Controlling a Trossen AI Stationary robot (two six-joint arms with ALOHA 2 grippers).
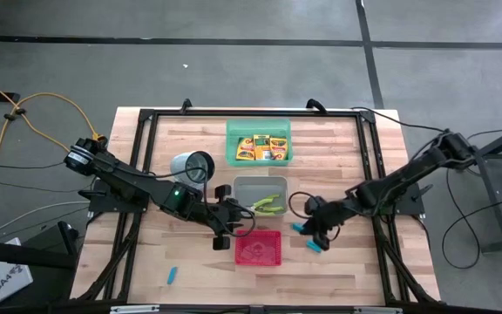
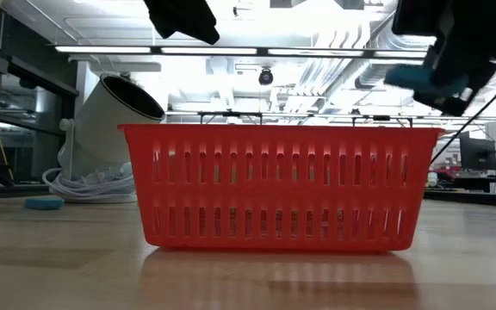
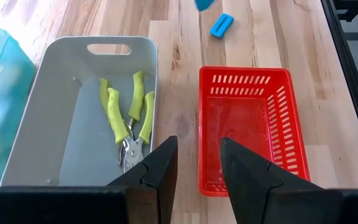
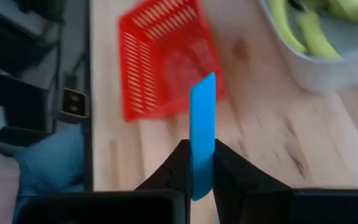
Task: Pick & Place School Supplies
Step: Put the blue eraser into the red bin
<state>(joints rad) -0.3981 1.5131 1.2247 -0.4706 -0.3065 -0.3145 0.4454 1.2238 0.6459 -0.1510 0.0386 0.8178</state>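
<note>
My right gripper [image 4: 202, 163] is shut on a short light-blue piece [image 4: 202, 118] and hangs above the table just right of the red basket [image 1: 258, 249], also seen high up in the low view [image 2: 442, 73]. My left gripper [image 3: 197, 167] is open, touches nothing, and hovers over the gap between the grey tray [image 3: 61, 124] and the red basket [image 3: 253, 130]. Yellow-green-handled pliers [image 3: 128, 121] lie flat in the grey tray. Crayon boxes [image 1: 260, 146] sit in the green tray [image 1: 232, 131]. One blue piece [image 1: 315, 247] lies on the table by the right gripper, another [image 1: 172, 276] near the front left. My right gripper pinches the light-blue piece between its two fingers [image 4: 229, 168] at one end [image 4: 201, 177]. The piece runs along the fingers and sticks out well past their tips. It is lifted clear of the table, higher than the basket's rim [image 2: 416, 79].
A white open-ended cylinder [image 1: 192, 166] lies on its side left of the grey tray, with a coil of cable [image 2: 84, 185] by it. The red basket [image 2: 278, 185] shows nothing inside. Bare wood lies along the table's near edge [image 1: 356, 279].
</note>
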